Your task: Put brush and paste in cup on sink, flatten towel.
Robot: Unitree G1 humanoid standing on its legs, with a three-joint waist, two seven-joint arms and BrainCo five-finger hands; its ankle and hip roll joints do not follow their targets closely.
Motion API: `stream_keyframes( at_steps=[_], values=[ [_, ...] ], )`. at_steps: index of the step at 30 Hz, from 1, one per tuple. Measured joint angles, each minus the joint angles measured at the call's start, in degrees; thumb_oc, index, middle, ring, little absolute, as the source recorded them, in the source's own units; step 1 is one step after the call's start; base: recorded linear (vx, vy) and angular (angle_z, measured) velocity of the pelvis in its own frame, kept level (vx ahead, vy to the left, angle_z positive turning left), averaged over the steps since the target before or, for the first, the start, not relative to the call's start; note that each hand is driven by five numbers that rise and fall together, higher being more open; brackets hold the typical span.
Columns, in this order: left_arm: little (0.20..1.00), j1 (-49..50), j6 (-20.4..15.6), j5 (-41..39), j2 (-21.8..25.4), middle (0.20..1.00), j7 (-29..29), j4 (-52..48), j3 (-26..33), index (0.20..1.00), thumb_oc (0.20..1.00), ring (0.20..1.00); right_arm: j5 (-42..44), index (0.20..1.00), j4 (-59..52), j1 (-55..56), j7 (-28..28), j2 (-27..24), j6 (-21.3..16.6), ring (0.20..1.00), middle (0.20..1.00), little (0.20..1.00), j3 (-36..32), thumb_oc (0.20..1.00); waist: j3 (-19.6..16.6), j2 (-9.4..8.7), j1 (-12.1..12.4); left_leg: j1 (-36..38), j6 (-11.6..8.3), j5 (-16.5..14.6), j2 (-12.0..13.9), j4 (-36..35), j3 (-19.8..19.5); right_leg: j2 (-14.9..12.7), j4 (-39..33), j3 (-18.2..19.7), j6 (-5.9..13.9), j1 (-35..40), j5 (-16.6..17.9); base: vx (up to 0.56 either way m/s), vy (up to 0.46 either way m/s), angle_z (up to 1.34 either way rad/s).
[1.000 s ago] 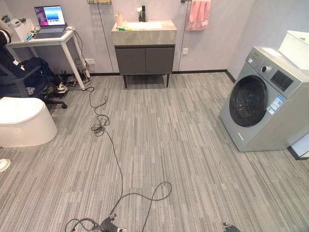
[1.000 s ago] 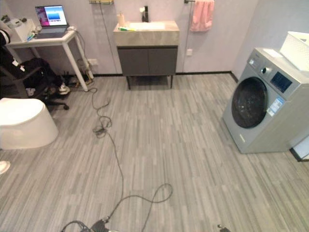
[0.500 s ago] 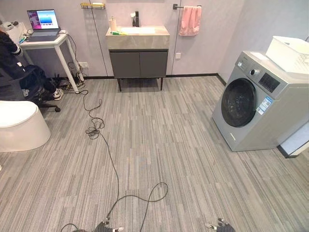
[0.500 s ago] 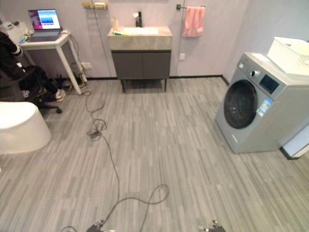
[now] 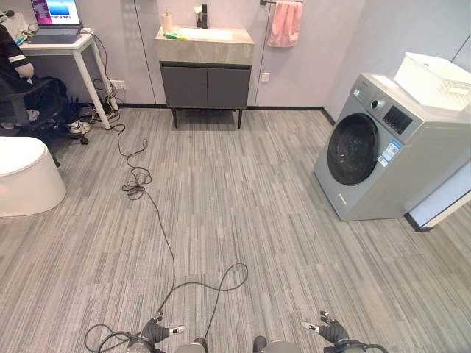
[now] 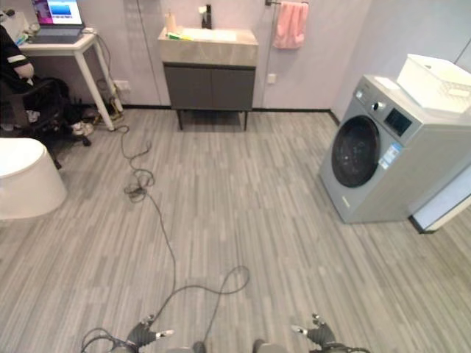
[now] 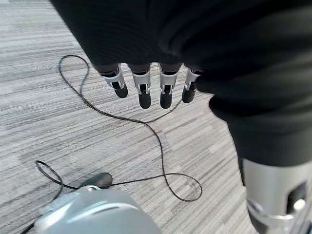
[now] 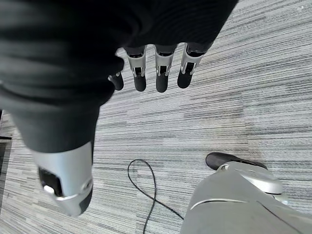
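Grey plank floor across the frame, washing machine [image 5: 390, 147] at right; sink [image 5: 204, 44] far off at top centre, cup [image 5: 167, 20] and green brush and paste [image 5: 172, 34] on its left end, pink towel [image 5: 285, 22] hanging top right. Left hand [image 5: 158, 332] and right hand [image 5: 324, 331] at bottom edge, fingers straight, empty, both well apart from sink, left marginally nearer

Floor [image 5: 243, 191] is grey with thin streaky plank stripes all over. Upper middle: sink [image 5: 204, 44] has a beige stone-look top over a dark grey cabinet [image 5: 206, 87], and a pink towel [image 5: 285, 23] hangs just to its right. Silver-grey washing machine [image 5: 383, 151] at right, black round door, white basket [image 5: 434, 79] on top. White toilet [image 5: 26, 176] at left, white desk [image 5: 55, 50] upper left.
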Motion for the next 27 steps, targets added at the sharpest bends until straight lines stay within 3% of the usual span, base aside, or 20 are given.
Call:
stream_keyframes(
  at_steps=[5, 11, 13, 16, 17, 19, 20, 22, 24, 26, 27],
  values=[
    [1.000, -0.03, -0.02, 0.17, -0.37, 1.000, 0.16, 0.49, -0.33, 1.000, 1.000, 1.000, 0.02, 1.000, 1.43, -0.51, -0.03, 0.02, -0.01, 1.000, 1.000, 1.000, -0.01, 1.000, -0.72, 0.53, 0.13, 0.04, 0.90, 0.64, -0.11, -0.41, 0.35, -0.15, -0.63, 0.09, -0.20, 0.11, 0.89, 0.05, 0.154, -0.03],
    [1.000, -0.51, -0.06, 0.31, -1.68, 1.000, 0.37, 1.92, -0.73, 1.000, 1.000, 1.000, 0.06, 1.000, 3.06, -1.56, -0.53, 0.06, 0.04, 1.000, 1.000, 1.000, 0.03, 1.000, -1.41, 2.75, 0.09, 0.13, 3.21, 2.12, -2.06, -3.57, 1.02, -1.25, -0.80, 1.25, 1.11, -1.06, 2.12, 0.04, 0.177, -0.06],
    [1.000, -1.55, -0.06, 0.29, -1.22, 1.000, 0.80, 1.83, -0.45, 1.000, 1.000, 1.000, -0.12, 1.000, 0.95, -2.99, -0.79, -0.38, 0.13, 1.000, 1.000, 1.000, 1.58, 1.000, 0.81, 2.90, 0.16, 0.61, 4.00, 2.03, -2.49, -4.71, 1.89, -2.08, 10.40, 2.79, 2.98, -7.51, 2.97, 0.11, 0.180, -0.20],
    [1.000, -2.54, -0.08, 0.32, -0.81, 1.000, 0.90, 1.54, -0.42, 1.000, 1.000, 1.000, -1.39, 1.000, -2.45, -3.25, -0.93, -0.47, 0.23, 1.000, 1.000, 1.000, 1.93, 1.000, 2.47, 2.73, -0.10, 2.34, 4.58, 2.20, -2.97, -7.27, 2.01, -1.45, 16.68, 3.07, 4.01, -11.48, 5.38, 0.19, 0.083, -0.22],
    [1.000, -2.08, 0.04, 0.70, -0.59, 1.000, 0.78, 2.01, 0.15, 1.000, 1.000, 1.000, -2.09, 1.000, -4.19, -3.64, -0.84, -0.42, -0.05, 1.000, 1.000, 1.000, 1.99, 1.000, 3.80, 2.47, -0.54, 4.10, 5.10, 2.54, -2.98, -9.87, 1.76, 0.48, 15.74, 4.43, 4.79, -12.47, 3.41, 0.28, 0.024, -0.30],
    [1.000, -2.39, -0.03, 0.74, -0.44, 1.000, 0.79, 2.58, 0.06, 1.000, 1.000, 1.000, -2.09, 1.000, -4.21, -2.25, -0.97, -0.66, 0.06, 1.000, 1.000, 1.000, 1.70, 1.000, 3.47, 0.96, -0.77, 4.00, 5.25, 2.66, -3.61, -11.39, 1.99, 0.88, 5.51, 4.38, 5.36, -12.18, 3.17, 0.54, -0.049, 0.01],
    [1.000, -3.03, 0.05, 0.75, -1.56, 1.000, 0.78, 4.76, 0.09, 1.000, 1.000, 1.000, -2.08, 1.000, -5.09, -2.53, -1.09, -1.47, 0.09, 1.000, 1.000, 1.000, 1.62, 1.000, 3.93, 1.39, -1.52, 3.94, 5.27, 2.65, -3.94, -12.01, 2.05, -0.87, -7.15, 3.02, 5.45, -12.12, 5.36, 0.70, -0.077, 0.06],
    [1.000, -5.71, 0.14, 0.97, -1.99, 1.000, 0.80, 5.80, -0.06, 1.000, 1.000, 1.000, -2.74, 1.000, -9.57, -1.87, -1.16, -1.91, -0.04, 1.000, 1.000, 1.000, 1.03, 1.000, 5.29, 2.01, -3.81, 2.34, 5.21, 1.88, -3.98, -9.66, 0.23, -3.99, -18.22, 4.23, 7.43, -12.75, 7.86, 0.71, -0.126, 0.40],
    [1.000, -6.89, -0.07, 2.02, -2.17, 1.000, 0.89, 5.38, 0.13, 1.000, 1.000, 1.000, -4.29, 1.000, -9.91, -1.36, -1.00, -1.68, 0.32, 1.000, 1.000, 1.000, 1.05, 1.000, 5.73, 2.32, -3.37, 4.15, 4.77, 1.01, -3.92, -10.49, -0.05, -5.05, -17.31, 2.89, 7.54, -14.85, 9.32, 0.41, -0.108, 0.20],
    [1.000, -6.52, -0.06, 2.36, -2.12, 1.000, 0.85, 5.33, 0.12, 1.000, 1.000, 1.000, -4.98, 1.000, -9.78, -0.87, -0.95, -1.68, 0.35, 1.000, 1.000, 1.000, 1.06, 1.000, 5.66, 2.66, -4.41, 7.26, 3.78, -0.30, -3.49, -11.47, -1.60, -5.43, -15.38, 1.03, 7.20, -13.50, 10.89, 0.45, -0.183, 0.33],
    [1.000, -5.29, 0.02, 2.49, -2.13, 1.000, 0.80, 5.37, 0.12, 1.000, 1.000, 1.000, -5.01, 1.000, -8.43, -0.53, -0.85, -1.73, 0.41, 1.000, 1.000, 1.000, 0.95, 1.000, 4.87, 2.60, -5.68, 9.84, 1.96, -1.81, -2.42, -12.37, -3.28, -4.10, -10.35, 1.58, 5.42, -11.84, 11.23, 0.52, -0.248, 0.45]
  ],
)
